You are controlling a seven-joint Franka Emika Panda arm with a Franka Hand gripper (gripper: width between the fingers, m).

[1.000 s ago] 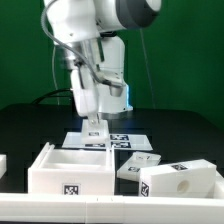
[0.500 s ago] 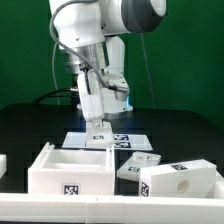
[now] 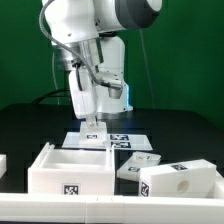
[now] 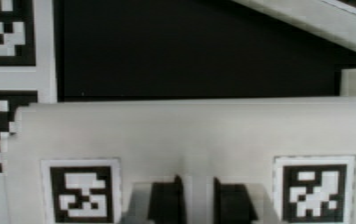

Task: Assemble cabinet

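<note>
Figure. The end effector (image 3: 93,128) hangs low over the marker board (image 3: 122,140), just behind the rear wall of the open cabinet box (image 3: 48,178) on the table (image 3: 185,135). Two smaller cabinet pieces (image 3: 183,183) lie to the exterior view's right. In the wrist view, the fingers (image 4: 157,200) are drawn nearly together beside a tagged white panel (image 4: 193,140). They pinch a white tagged piece.

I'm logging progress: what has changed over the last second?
The arm swayed to the exterior view's right, then back left; its hand ends slightly left of its start, shut, nothing taken or released. The open white plastic box, the small white tagged block, the white block with a round hole and the marker board stayed put.
</note>
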